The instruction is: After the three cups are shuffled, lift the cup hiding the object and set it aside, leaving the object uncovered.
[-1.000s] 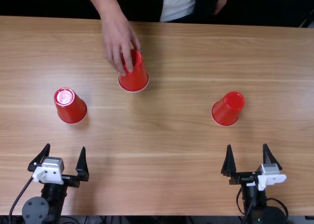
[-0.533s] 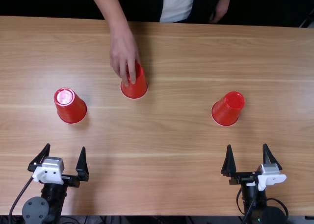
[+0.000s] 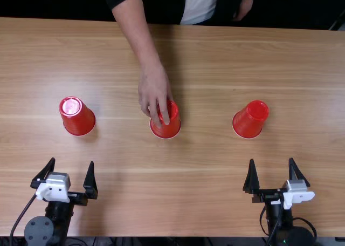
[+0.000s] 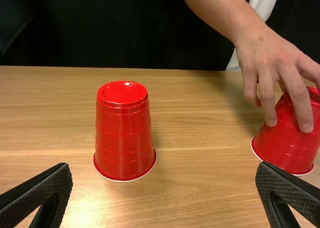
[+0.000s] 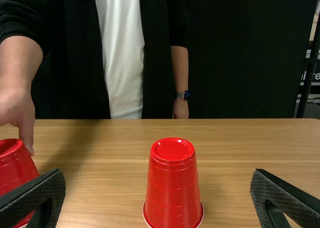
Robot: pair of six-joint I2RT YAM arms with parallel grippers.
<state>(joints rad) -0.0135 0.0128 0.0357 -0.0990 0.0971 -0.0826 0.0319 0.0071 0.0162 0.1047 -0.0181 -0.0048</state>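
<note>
A hand (image 3: pixel 155 95) holds the middle cup (image 3: pixel 166 124), between the left cup (image 3: pixel 77 116) and the right cup (image 3: pixel 250 119). The left wrist view shows its fingers (image 4: pixel 300 113) on the cup's wall. The left gripper (image 3: pixel 71 162) and the right gripper (image 3: pixel 271 161) stand wide apart, holding nothing.

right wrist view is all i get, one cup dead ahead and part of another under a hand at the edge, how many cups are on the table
Observer: Three, all upside down. The one you lack, the left cup, stands alone ahead of the left tool.
Operator: is the hand lifting the cup at my edge
Observer: It seems not. In the left wrist view the person's hand has fingers draped over the middle cup, whose rim looks to be down on the table.
</note>
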